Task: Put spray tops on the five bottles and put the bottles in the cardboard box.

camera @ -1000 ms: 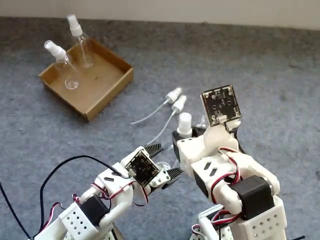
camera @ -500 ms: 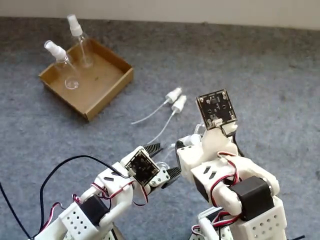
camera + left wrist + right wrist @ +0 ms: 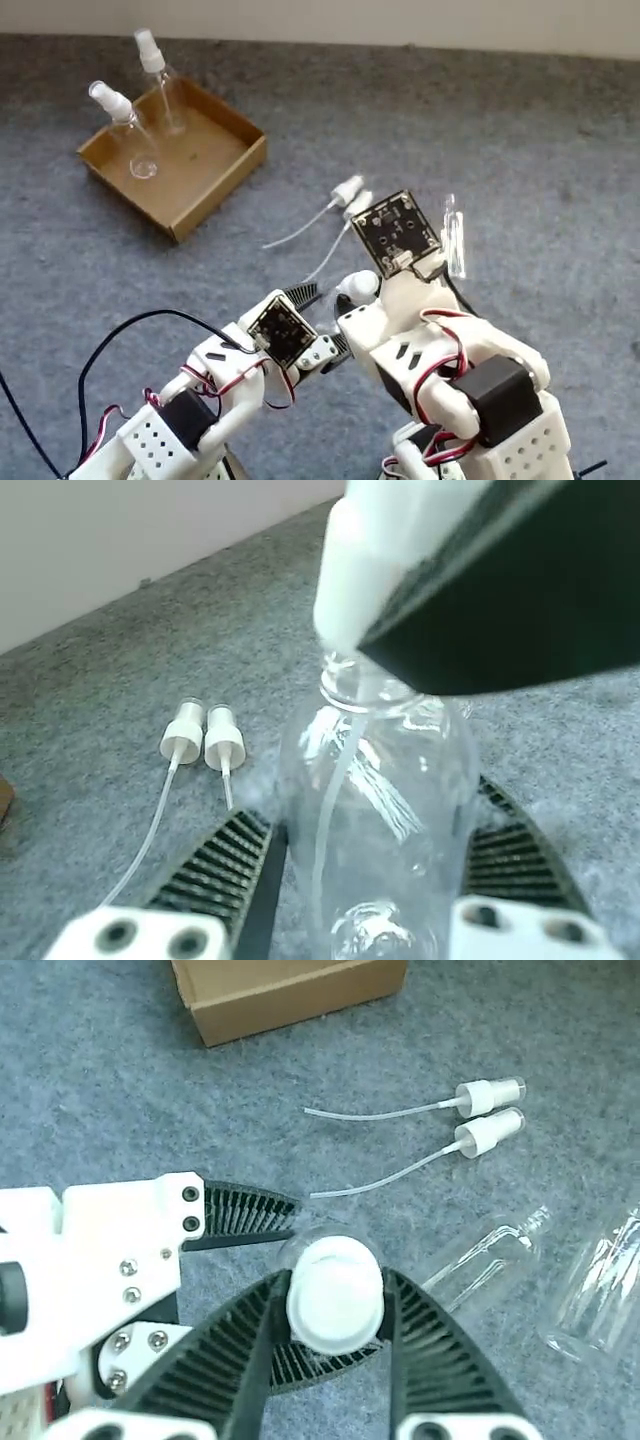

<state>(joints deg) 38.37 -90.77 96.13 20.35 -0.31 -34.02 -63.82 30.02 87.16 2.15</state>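
My left gripper [image 3: 370, 875] is shut on a clear bottle [image 3: 375, 810] that stands upright between its ribbed fingers. My right gripper [image 3: 335, 1305] is opening around a white spray top [image 3: 335, 1292] held right over the bottle's neck, with its tube reaching down inside the bottle. From above, the spray top [image 3: 358, 286] sits beside the left gripper [image 3: 323, 322], and the right arm hides most of the bottle. Two capped bottles [image 3: 125, 125] [image 3: 162, 85] stand in the cardboard box [image 3: 215, 170] at the far left.
Two loose spray tops [image 3: 349, 188] [image 3: 358, 204] with long tubes lie on the grey carpet beyond the grippers. One clear bottle without a top [image 3: 480, 1265] lies next to another [image 3: 600, 1285], to the right of the arms. A black cable [image 3: 130, 335] loops by the left arm.
My right arm has swung left and down, bringing the spray top from beyond the left gripper onto the held bottle's neck. A lying bottle has come into sight on the right.
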